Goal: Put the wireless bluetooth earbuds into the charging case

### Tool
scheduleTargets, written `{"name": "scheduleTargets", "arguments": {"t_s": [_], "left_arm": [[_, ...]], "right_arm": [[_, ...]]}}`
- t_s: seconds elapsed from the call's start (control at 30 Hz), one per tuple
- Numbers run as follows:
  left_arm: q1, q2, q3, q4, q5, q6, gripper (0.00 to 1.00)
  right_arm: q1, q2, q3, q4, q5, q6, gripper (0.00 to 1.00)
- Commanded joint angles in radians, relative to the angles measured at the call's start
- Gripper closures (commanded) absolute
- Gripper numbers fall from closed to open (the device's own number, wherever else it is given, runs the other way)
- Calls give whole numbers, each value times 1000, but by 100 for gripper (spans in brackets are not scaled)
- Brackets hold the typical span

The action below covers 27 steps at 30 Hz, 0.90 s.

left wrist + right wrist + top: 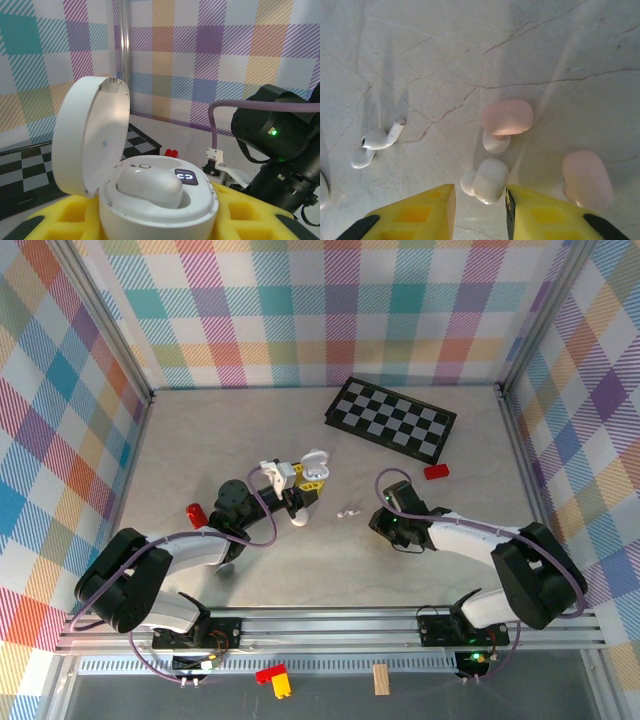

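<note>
White plastic is sitting between the yellow fingertips of the right gripper [480, 192]: a white earbud [490, 180], lying low over the pale veined table [470, 50]. The jaws are standing narrow about it, but I cannot tell whether they are already pinching it or only bracketing it. A small white nub [467, 182] is touching it, and may be part of the same bud.

The left gripper [298, 474] is clamping the charging case [155, 220] and holding it raised, with its lid [90, 135] swung open. One rounded white piece [150, 187], probably a bud, is already lying in the case's well.

The right gripper is working to the right of the case and below its level. Two pink earbuds [507, 117] and a stemmed white earbud [380, 140] are lying on the table, also right of the case and apart from it.

The step in hand is, I judge, the pick-up. The fingers should be closing squarely across the bud's fat body, since so small and smooth a thing is likely to squirt out of a glancing pinch. A straight lift should be keeping the neighbours undisturbed. The carry should be coming at the case from its right, away from the upright lid, and descending over the vacant half of the well. Meanwhile the left arm should be keeping the case level and still.
</note>
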<state>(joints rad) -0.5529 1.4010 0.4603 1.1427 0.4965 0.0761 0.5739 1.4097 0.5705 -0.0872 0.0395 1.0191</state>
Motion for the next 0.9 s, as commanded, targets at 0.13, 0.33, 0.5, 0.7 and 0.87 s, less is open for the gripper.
{"name": "scheduleTargets", "arguments": {"t_s": [0.13,0.33,0.5,0.7,0.87], "left_arm": [[13,-22,-9,20,22,19,64],[13,-22,-12,18,22,19,64],[13,-12,-9,34,19,12,64],[13,7,-2,58,27,-3,64],[13,7,-3,58,28,-4,64]], "right_arm": [[-14,36,28,40,-4,23,71],[-20,41,28,42,11,10,71],[-25,50,29,56,12,3,71],[-34,60,36,78,7,-7,71],[-39,74,45,69,6,-17,75]]}}
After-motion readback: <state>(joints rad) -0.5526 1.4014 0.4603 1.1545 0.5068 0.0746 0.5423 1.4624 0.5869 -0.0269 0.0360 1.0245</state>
